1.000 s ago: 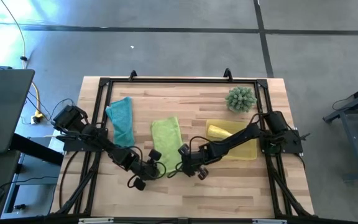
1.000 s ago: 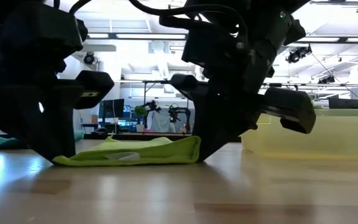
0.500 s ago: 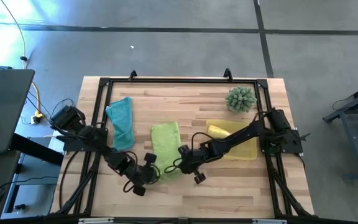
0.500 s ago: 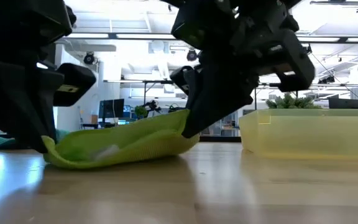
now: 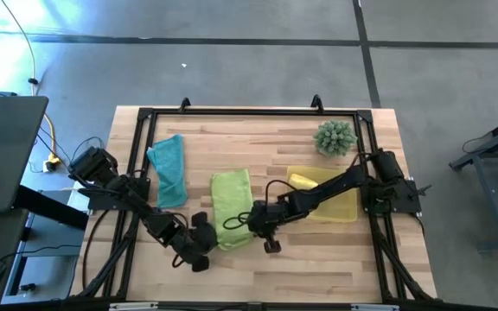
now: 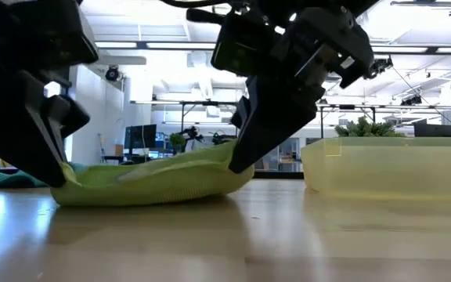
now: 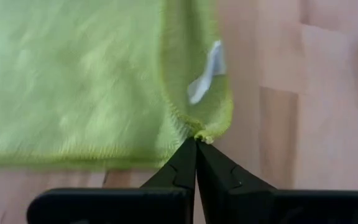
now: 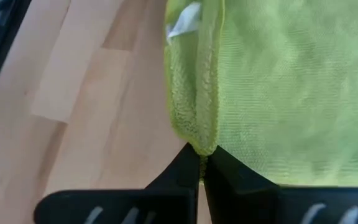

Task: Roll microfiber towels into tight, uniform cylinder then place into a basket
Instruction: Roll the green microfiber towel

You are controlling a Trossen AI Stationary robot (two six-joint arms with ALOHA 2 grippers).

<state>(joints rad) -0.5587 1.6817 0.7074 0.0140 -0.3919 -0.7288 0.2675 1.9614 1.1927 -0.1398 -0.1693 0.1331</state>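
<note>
The lime green towel (image 5: pixel 230 200) lies lengthwise at the table's middle, its near edge raised and curled over. My left gripper (image 5: pixel 209 238) is shut on its near left corner and my right gripper (image 5: pixel 251 226) is shut on its near right corner. A teal towel (image 5: pixel 169 168) lies flat at the far left. The yellow towel (image 5: pixel 304 181) lies rolled in the translucent yellow basket (image 5: pixel 346 207) on the right. My left gripper pinches the green towel's near left corner (image 7: pixel 205 133) between its two fingertips, slanting down from the near left. The hem beside it is folded over, showing a white label (image 7: pixel 207 65). This corner sits just above the wood (image 6: pixel 67 177). My right gripper pinches the near right corner at the folded-over hem (image 8: pixel 202 142), several layers thick, between its two fingertips. It comes slanting down from the right. That corner (image 6: pixel 235 153) is lifted above the table, and the edge sags slack toward the other corner.
A spiky green plant (image 5: pixel 335 136) stands at the far right, behind the basket. A black frame (image 5: pixel 232 112) runs round the table's far edge and sides. Bare wood lies along the near edge (image 5: pixel 318 268).
Both wrists have rolled while gripping the green towel's near corners. The near edge, flat on the table a second ago, has risen and curled over toward the far edge, its right end higher. The towel's far part has stayed flat.
</note>
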